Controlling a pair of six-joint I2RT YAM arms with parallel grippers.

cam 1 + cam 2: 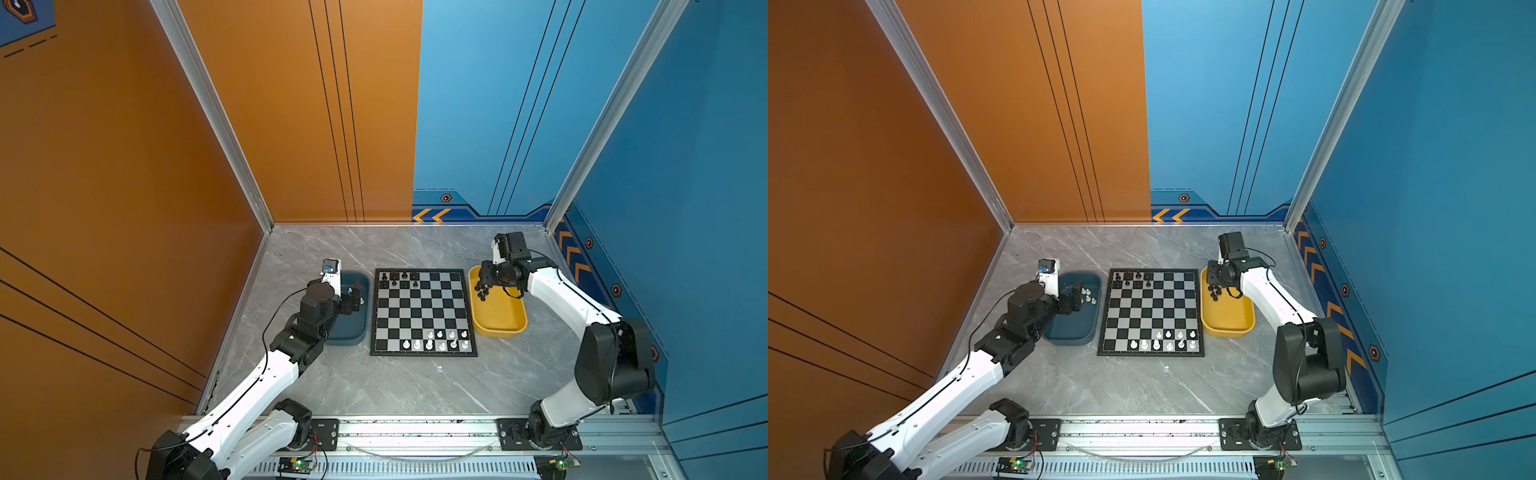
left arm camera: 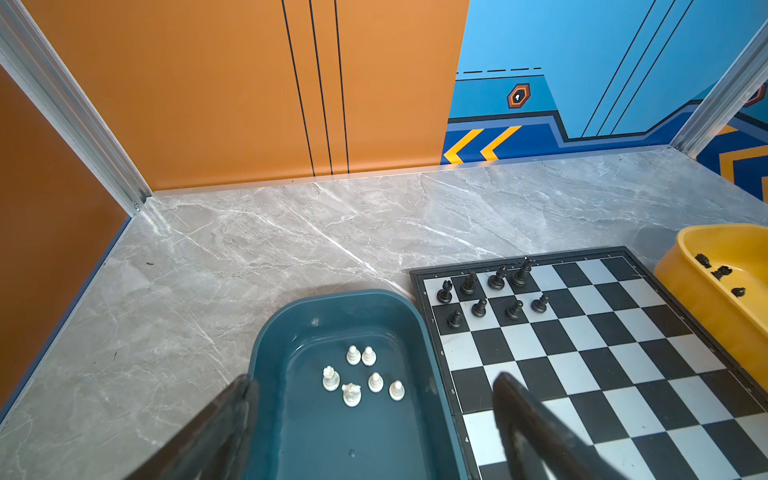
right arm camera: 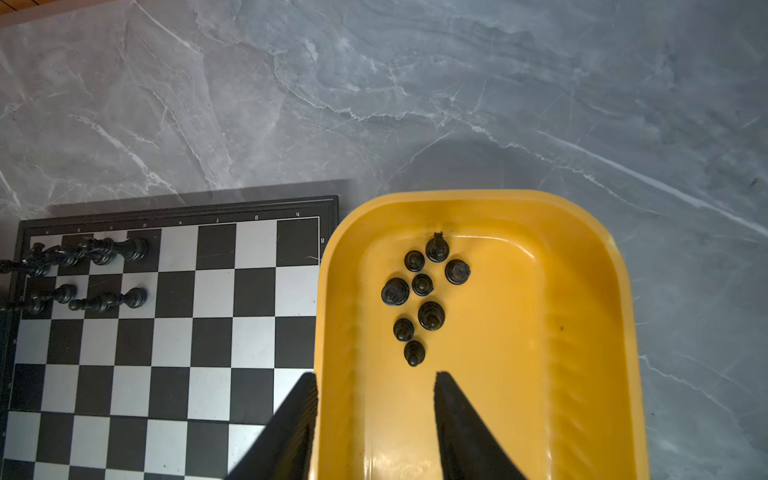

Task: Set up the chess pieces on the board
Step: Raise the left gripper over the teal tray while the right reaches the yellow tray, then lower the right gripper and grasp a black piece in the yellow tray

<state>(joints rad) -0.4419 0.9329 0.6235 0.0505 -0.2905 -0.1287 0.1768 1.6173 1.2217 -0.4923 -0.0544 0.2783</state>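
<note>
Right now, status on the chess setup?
Left gripper open over dark teal plastic tray, right gripper open over yellow plastic tray. Checkered board partly set. Nothing blocking.

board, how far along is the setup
Roughly half. Done: eight black pieces stand on the board at its far left, and ten white pieces at its near right. In hand: nothing. The left gripper and right gripper are both open over their trays. Left: six whites in the teal tray, eight blacks in the yellow tray.
</note>
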